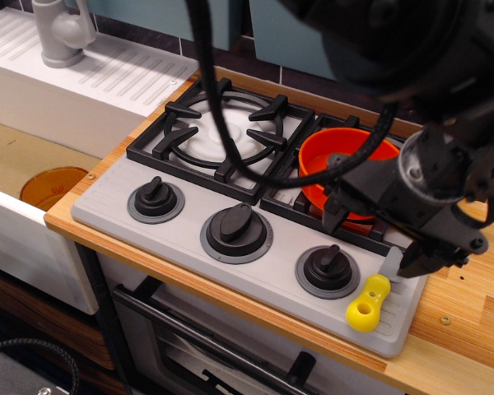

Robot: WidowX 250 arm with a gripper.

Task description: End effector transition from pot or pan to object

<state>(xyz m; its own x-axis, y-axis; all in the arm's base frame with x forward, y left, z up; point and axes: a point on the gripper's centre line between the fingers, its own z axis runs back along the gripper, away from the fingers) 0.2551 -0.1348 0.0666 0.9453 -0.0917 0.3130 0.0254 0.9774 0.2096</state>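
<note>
1. The toy stove [148, 216] fills the middle of the scene: a grey panel on a wooden counter [469, 321], with two black burner grates at the far side and three black knobs [235, 232] in a row along the near side.
2. The black robot arm [412, 49] comes in from the top right, bulky and dark, with a black cable [222, 123] looping down across the left grate [218, 136].
3. A white sink unit [66, 90] with a grey tap [62, 33] lies at the far left; below it, at the left edge, sits a flat amber-orange disc [53, 185].
4. The orange saucepan [333, 160] stands on the right burner grate, upright; the arm hides its right side and its handle.
5. The gripper [377, 240] hangs over the near right part of the stove, just in front of the saucepan and not touching it. Its two dark fingers [420, 255] stand apart, with nothing between them; the left one points down near the right knob, the right one points down just above the utensil's blade.
6. The yellow-handled utensil [367, 303] lies flat on the near right corner of the grey panel, just right of the right knob. Its round-holed handle points near-left, its short grey blade far-right, toward the right finger; whether finger and blade touch cannot be told.
</note>
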